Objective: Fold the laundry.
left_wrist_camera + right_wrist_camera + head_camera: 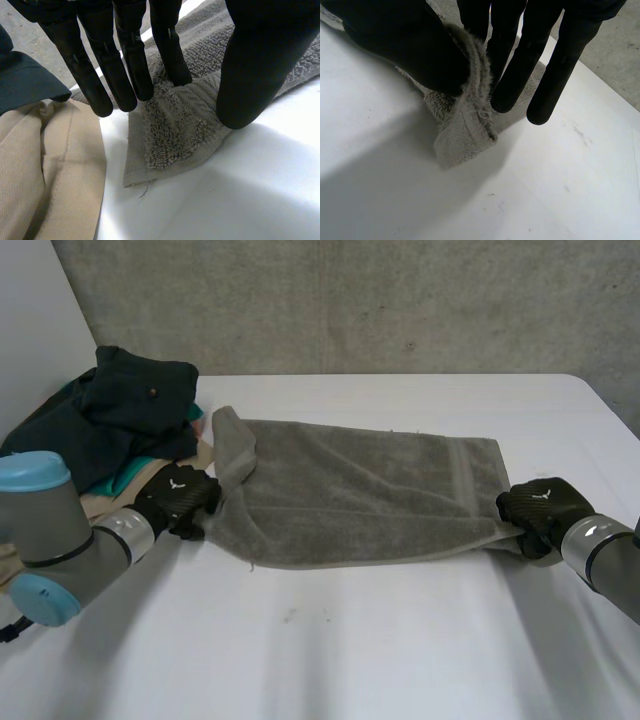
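towel (pixel 360 490): pinched at the right end only, lying on the table

Left hand (pixel 178 498): straight fingers (pixel 125 65) and thumb (pixel 250 75) are on the towel's near corner, still apart, with a ridge of terry between them. The corner tip lies flat on the white table (pixel 225 200) just past the fingertips. On the fingers' side away from the thumb, a beige garment (pixel 50 170) sits just beside the towel edge. A dark garment (pixel 25 82) lies on top of it.

Right hand (pixel 540 508): thumb and fingers are clamped on the opposite end's corner. The cloth stands up between them and its hem rests on the table just past the thumb tip.

Between the hands the towel is spread out flat. Its end by the left hand is rucked up.
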You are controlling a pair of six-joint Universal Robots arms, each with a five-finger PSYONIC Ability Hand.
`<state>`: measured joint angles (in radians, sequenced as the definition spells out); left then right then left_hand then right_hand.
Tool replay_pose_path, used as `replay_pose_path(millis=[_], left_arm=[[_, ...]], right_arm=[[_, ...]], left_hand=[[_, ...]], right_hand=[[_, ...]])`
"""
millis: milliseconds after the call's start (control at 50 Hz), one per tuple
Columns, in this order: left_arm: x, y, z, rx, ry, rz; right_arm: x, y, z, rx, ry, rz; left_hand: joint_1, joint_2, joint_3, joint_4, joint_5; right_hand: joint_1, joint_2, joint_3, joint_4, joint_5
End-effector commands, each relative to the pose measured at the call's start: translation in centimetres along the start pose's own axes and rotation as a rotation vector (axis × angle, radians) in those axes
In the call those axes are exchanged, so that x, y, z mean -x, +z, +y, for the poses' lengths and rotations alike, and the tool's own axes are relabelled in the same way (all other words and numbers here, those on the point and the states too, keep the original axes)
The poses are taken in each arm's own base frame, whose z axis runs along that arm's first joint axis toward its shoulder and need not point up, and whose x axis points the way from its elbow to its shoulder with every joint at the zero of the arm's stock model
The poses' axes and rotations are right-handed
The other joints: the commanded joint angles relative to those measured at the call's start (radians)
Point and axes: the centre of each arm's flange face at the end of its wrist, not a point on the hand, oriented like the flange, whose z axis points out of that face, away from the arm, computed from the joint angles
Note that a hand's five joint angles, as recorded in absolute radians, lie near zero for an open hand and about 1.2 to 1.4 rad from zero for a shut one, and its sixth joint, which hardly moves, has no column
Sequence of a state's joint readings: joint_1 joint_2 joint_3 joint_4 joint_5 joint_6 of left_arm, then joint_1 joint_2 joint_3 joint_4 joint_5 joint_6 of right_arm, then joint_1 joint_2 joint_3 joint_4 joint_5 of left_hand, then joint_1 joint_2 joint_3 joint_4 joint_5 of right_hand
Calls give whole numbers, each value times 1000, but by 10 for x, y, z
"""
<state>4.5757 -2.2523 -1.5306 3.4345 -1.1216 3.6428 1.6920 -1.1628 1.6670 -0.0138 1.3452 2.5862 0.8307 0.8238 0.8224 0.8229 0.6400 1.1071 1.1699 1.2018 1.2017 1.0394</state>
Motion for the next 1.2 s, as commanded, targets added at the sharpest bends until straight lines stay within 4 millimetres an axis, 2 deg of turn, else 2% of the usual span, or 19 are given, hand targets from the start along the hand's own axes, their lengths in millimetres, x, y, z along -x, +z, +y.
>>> replay_pose_path(millis=[20,40,160,240,280,360,500,580,640,700,820,860,880,920,940,1000,1020,1100,1200], left_arm=[[-4,8,1,-9,21,12],[-4,9,1,-10,27,11],[-9,5,-7,0,83,-3],[-15,-23,-36,38,152,-49],[-22,-50,-46,93,200,-65],[-41,-98,-56,174,288,-64],[-69,-159,-40,401,335,-17],[-82,-168,-36,451,350,29],[-81,-161,-35,448,352,31],[-74,-139,-37,429,356,17],[-48,-70,-64,260,403,-100],[-36,-49,-78,191,415,-160],[-21,-31,-97,110,425,-234],[-5,-16,-125,3,437,-315],[8,-9,-154,-101,445,-387],[29,-7,-198,-278,454,-502],[40,-9,-225,-397,460,-575],[53,-19,-267,-614,473,-700],[52,-21,-265,-609,468,-691]], right_arm=[[0,0,0,2,1,-1],[0,0,0,2,-1,-1],[-2,-1,0,2,-8,8],[-8,-13,-18,-39,-64,35],[-10,-29,-26,-35,-143,36],[-3,-53,-19,71,-323,-26],[-3,-89,16,372,-546,-163],[-5,-90,18,398,-555,-155],[-7,-87,15,375,-545,-126],[-13,-76,9,320,-528,-59],[-31,-28,-9,204,-535,83],[-36,-18,-24,152,-549,133],[-47,-9,-50,76,-554,217],[-64,-5,-91,-52,-542,351],[-71,-6,-106,-104,-536,399],[-94,-13,-160,-325,-497,571],[-98,-14,-170,-377,-487,606],[-113,-23,-201,-578,-452,737],[-116,-31,-210,-634,-449,760]], left_hand=[[453,460,461,461,469],[562,569,570,570,578],[566,572,574,573,582],[566,572,574,573,582],[566,572,574,573,582],[566,572,574,573,582],[566,572,574,573,582],[566,572,574,573,582],[566,572,574,573,582],[566,572,574,573,582],[566,572,574,573,582],[566,572,574,573,582],[566,572,574,573,582],[566,572,574,573,582],[566,572,574,573,582],[566,572,574,573,582],[566,572,574,573,582],[566,572,574,573,582],[566,572,574,573,582]], right_hand=[[289,226,194,195,182],[289,226,194,195,182],[289,226,194,195,182],[289,226,194,195,182],[289,226,194,195,182],[289,226,194,195,182],[289,226,194,195,182],[289,226,194,195,182],[289,226,194,195,182],[289,226,194,195,182],[289,226,194,195,182],[289,226,194,195,182],[289,226,194,195,182],[289,226,194,195,182],[289,226,194,195,182],[289,226,194,195,182],[289,226,194,195,182],[289,226,194,195,182],[289,226,194,195,182]])
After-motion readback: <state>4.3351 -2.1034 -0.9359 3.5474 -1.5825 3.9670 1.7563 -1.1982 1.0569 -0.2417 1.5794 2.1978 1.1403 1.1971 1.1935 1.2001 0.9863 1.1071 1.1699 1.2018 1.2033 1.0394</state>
